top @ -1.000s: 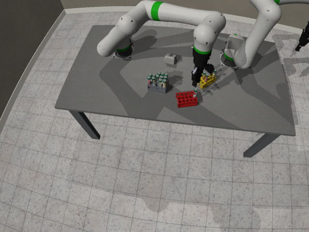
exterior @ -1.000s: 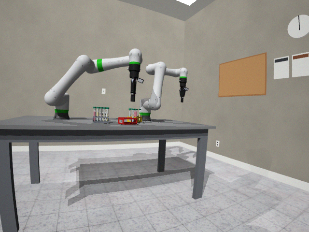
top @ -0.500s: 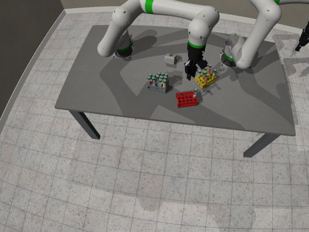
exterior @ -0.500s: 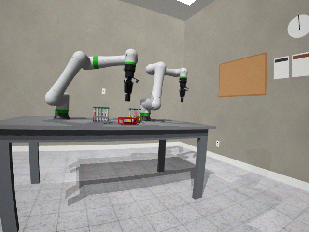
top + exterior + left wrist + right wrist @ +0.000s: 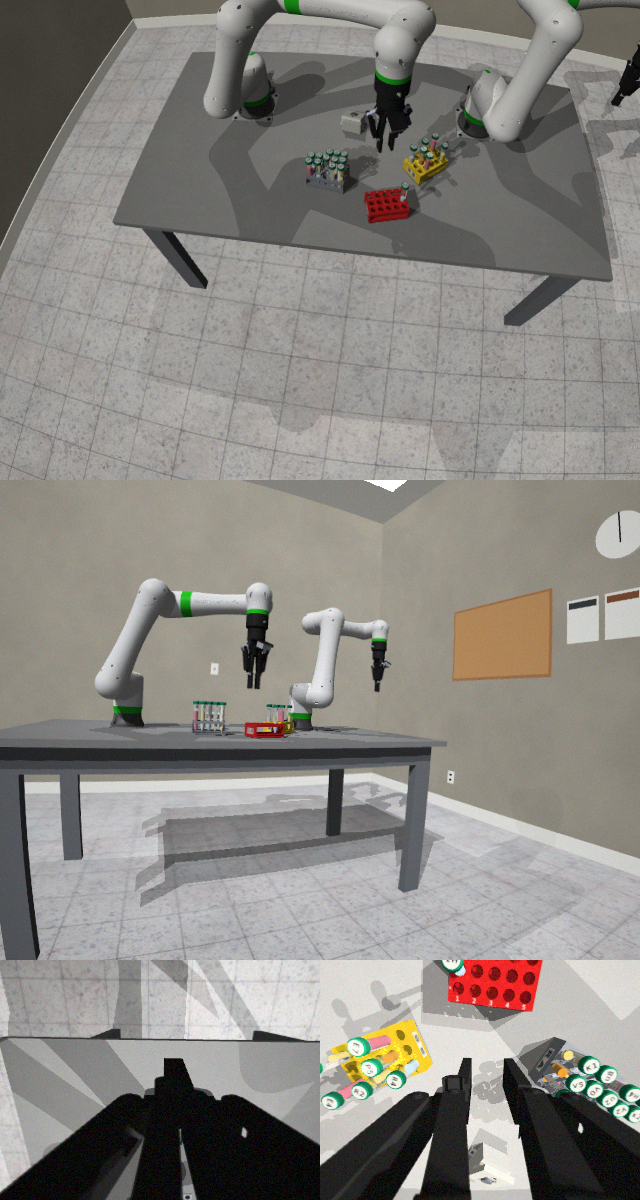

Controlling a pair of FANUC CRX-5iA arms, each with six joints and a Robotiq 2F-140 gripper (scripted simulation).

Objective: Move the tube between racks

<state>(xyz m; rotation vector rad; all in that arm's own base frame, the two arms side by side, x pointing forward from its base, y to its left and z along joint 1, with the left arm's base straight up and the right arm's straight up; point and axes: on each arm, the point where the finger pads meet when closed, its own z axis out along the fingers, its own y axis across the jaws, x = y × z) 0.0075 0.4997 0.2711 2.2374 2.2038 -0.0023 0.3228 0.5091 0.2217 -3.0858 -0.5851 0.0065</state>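
Beige wall (image 5: pixel 170 7) (image 5: pixel 310 542) at the back, grey surface (image 5: pixel 180 180) (image 5: pixel 103 738) (image 5: pixel 215 1060) (image 5: pixel 600 1035) with the racks in front of it. Nearest the work is the right gripper (image 5: pixel 385 148) (image 5: pixel 253 686) (image 5: pixel 487 1072), pointing down above the racks, between the yellow rack (image 5: pixel 419 177) (image 5: pixel 291 728) (image 5: pixel 426 1062) and the grey rack (image 5: pixel 325 183) (image 5: pixel 208 732) (image 5: pixel 542 1060). Its jaws are part-way open, nothing in them, touching nothing.

The B5 tube (image 5: pixel 310 155) looks to be still in grey — upright, middle row, far end, off to the robot's right and lower than the jaws. I'm going by layout there; can't pick its cap out in the other views. Yellow's B5 well looks empty, so I'd call the transfer still to do. Next move is probably sideways to the robot's right, then straight down along the tube, minding its neighbours.

Farther off, the left gripper (image 5: pixel 615 102) (image 5: pixel 376 689) (image 5: pixel 172 1073) is closed on nothing — right arm's clearly nearer.
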